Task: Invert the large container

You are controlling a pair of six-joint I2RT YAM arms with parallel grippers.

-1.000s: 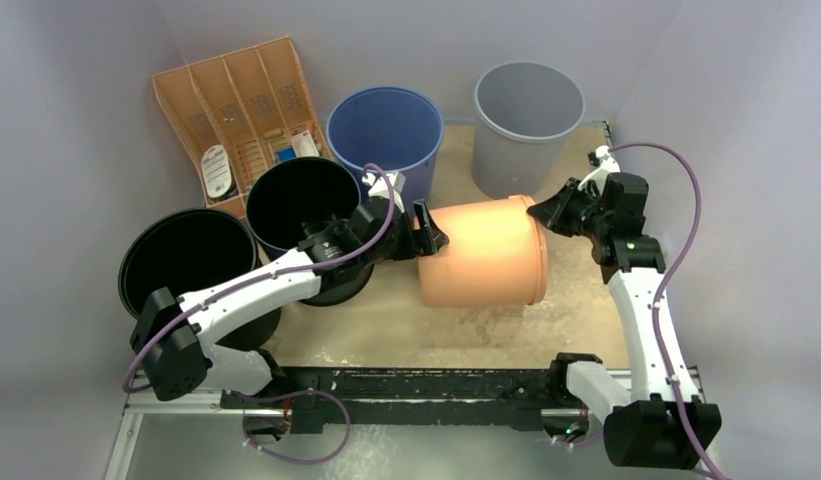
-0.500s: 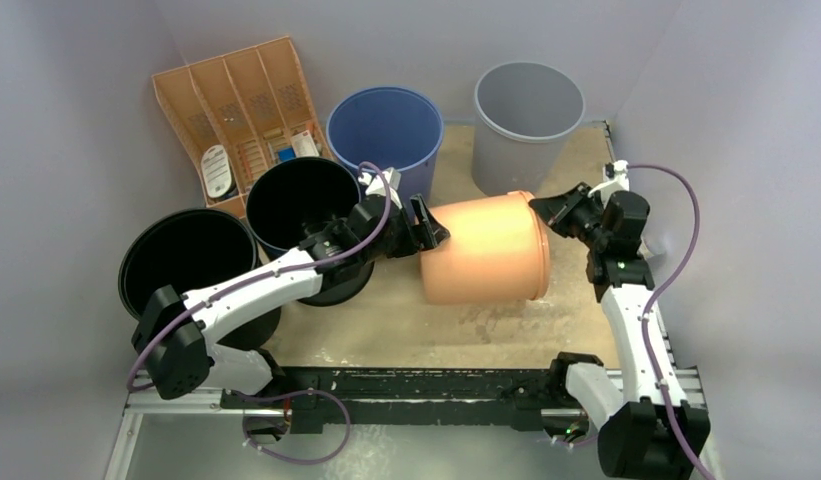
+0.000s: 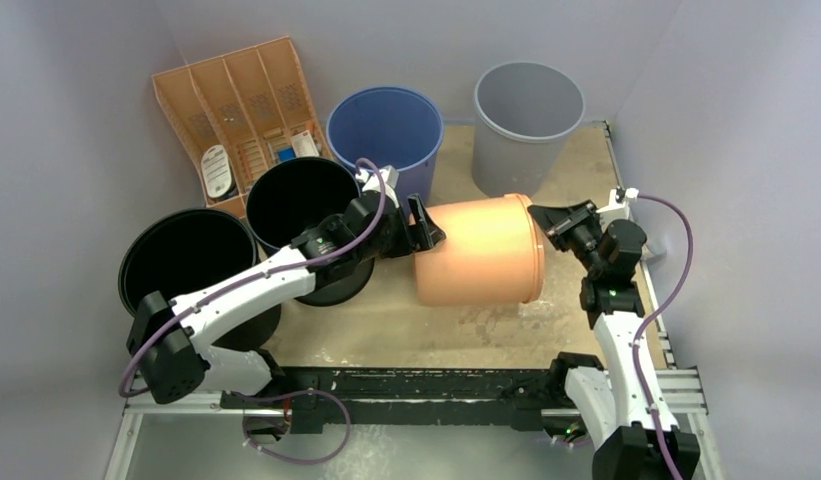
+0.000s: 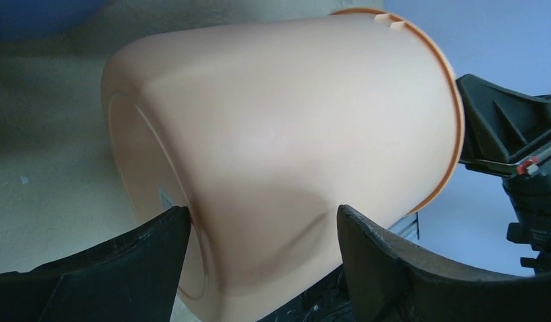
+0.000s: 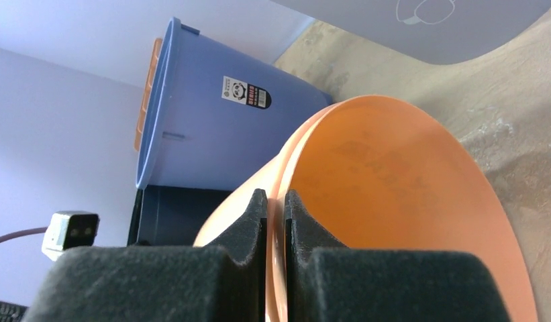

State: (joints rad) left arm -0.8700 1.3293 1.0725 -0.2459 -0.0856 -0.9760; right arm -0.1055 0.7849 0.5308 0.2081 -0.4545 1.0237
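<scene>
**Top view.** An orange bucket [image 3: 476, 252] lies on its side in the middle of a sandy table [image 3: 406, 322]. Its base points left and its open mouth points right. The left gripper [image 3: 423, 228] sits at the base end. The right gripper [image 3: 539, 213] sits at the far part of the rim on the mouth end. Four other buckets stand upright behind and to the left. A blue bucket [image 3: 386, 128] is just behind the left gripper, and a grey bucket [image 3: 528, 100] is at the back right. Two black buckets [image 3: 301, 200] are on the left, under the left arm. An orange divided tray [image 3: 236, 105] leans in the back left corner.

**Left wrist view.** The orange bucket [image 4: 279, 127] fills the frame, tilted, with its base at the left and its rim at the upper right. The left gripper [image 4: 262, 213] is spread wide. One finger [image 4: 111, 268] is by the flat base and the other is against the side wall, so the bottom edge of the bucket sits between them. Whether they press on it cannot be told. The right gripper [image 4: 504, 144] shows at the rim on the right.

**Right wrist view.** The right gripper [image 5: 276, 201] is pinched nearly closed. Its two dark pads [image 5: 242, 231] have the thin rim of the orange bucket [image 5: 393, 194] clamped between them. The inside of the bucket opens to the right. The blue bucket [image 5: 205, 127], with a small sticker on it, stands behind. Part of the grey bucket [image 5: 427, 20] shows at the top right.
</scene>
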